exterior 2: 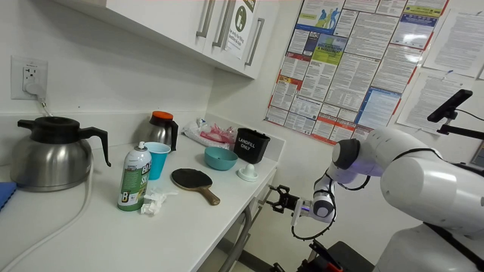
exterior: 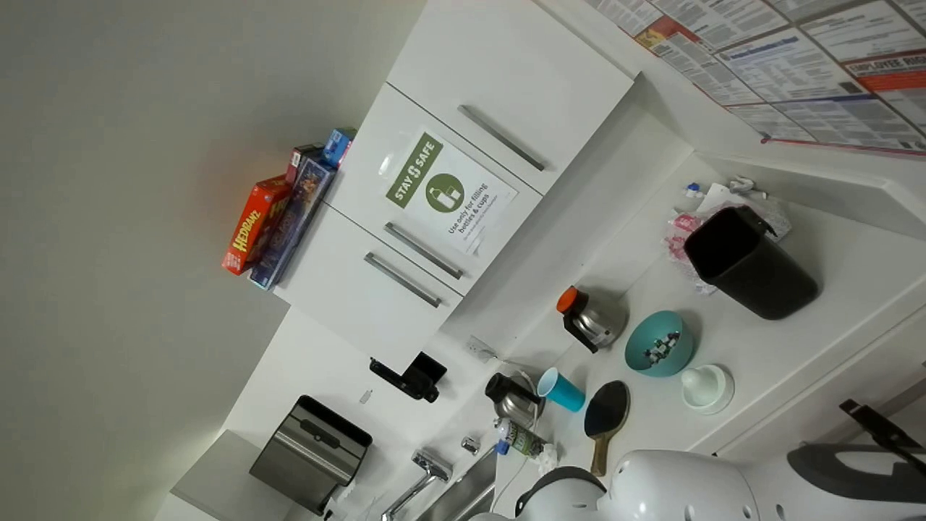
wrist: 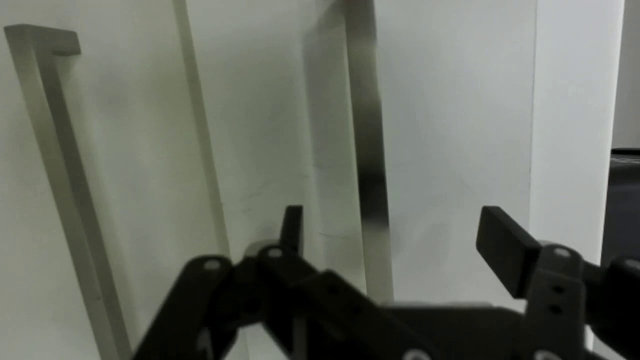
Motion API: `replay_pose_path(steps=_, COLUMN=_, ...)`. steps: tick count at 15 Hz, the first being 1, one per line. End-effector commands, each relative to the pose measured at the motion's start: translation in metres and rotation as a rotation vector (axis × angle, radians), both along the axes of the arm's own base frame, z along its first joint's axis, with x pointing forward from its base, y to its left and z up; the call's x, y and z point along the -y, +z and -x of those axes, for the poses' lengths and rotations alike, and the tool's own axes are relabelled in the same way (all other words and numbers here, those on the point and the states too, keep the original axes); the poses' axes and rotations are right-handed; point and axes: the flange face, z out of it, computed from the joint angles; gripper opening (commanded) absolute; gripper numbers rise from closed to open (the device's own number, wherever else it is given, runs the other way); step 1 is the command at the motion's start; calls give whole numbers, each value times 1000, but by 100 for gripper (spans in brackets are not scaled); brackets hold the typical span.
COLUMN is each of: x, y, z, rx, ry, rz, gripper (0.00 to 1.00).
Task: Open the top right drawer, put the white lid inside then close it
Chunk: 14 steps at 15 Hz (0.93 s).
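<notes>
Plainly white, flat-fronted drawer [wrist: 445, 150], slim silver handle [wrist: 369, 140].

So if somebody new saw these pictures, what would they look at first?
Probably the big white robot arm, its fingers spread before the silver handle of the top drawer. Next might be the red HEDBANZ game box up above the white cupboards. Then maybe the black LANDFILL ONLY bin on the counter, near the teal bowl.

The counter [exterior 2: 166, 238] holds a lid [exterior 2: 248, 175], bowl [exterior 2: 221, 160] and paddle [exterior 2: 192, 179].
</notes>
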Motion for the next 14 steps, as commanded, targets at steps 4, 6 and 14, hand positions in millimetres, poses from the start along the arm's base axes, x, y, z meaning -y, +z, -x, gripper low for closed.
replay_pose_path(steps=4, x=-3, y=-9, z=-13, rx=4, ry=-32, rz=-40, gripper=34)
replay_pose_path(steps=6, x=-4, y=-10, z=-12, rx=7, ry=-34, rz=-41, gripper=19)
replay_pose_path(steps=14, x=2, y=-14, z=7, rx=18, ry=-51, rz=-42, gripper=4)
